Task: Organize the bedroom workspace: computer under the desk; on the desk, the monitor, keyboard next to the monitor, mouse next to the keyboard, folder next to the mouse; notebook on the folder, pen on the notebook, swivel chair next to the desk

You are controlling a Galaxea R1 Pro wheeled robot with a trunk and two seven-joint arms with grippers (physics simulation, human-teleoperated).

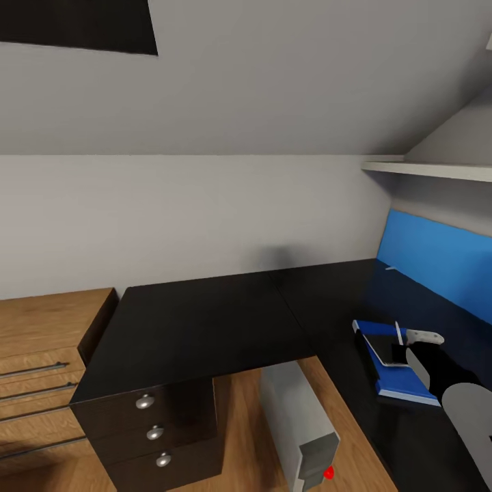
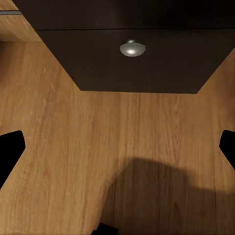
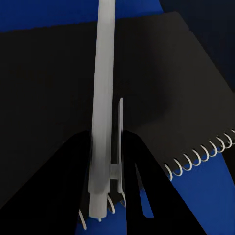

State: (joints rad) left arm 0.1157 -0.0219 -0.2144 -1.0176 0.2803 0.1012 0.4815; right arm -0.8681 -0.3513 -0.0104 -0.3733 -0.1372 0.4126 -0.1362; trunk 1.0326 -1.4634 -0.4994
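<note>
The pen (image 3: 104, 98), a slim pale-grey stick with a clip, stands pinched between the two black fingers (image 3: 63, 186) of the right gripper (image 3: 105, 166), which is clamped on its lower end; in the head view the pen (image 1: 398, 333) shows as a thin light sliver at about four o'clock, just above the notebook (image 1: 383, 344). The notebook (image 3: 58, 98) is dark-covered with a white wire spiral along one edge, and it lies flat on the bright-blue folder (image 1: 400, 383), whose blue rim shows around it. The folder lies on the black top of the desk (image 1: 205, 321), on the wing that runs toward the blue back panel (image 1: 437, 256) at three o'clock. Under the desk, at about five o'clock, the light-grey computer (image 1: 290, 410) stands on the wood floor (image 2: 98, 137), its red dot facing the camera. The black drawers (image 1: 154, 430) with round silver knobs sit at seven o'clock, beside a light wooden cabinet (image 1: 41, 342). The left gripper (image 2: 117, 147) hangs over the floor near a drawer knob (image 2: 132, 48), its fingers spread wide apart.
</note>
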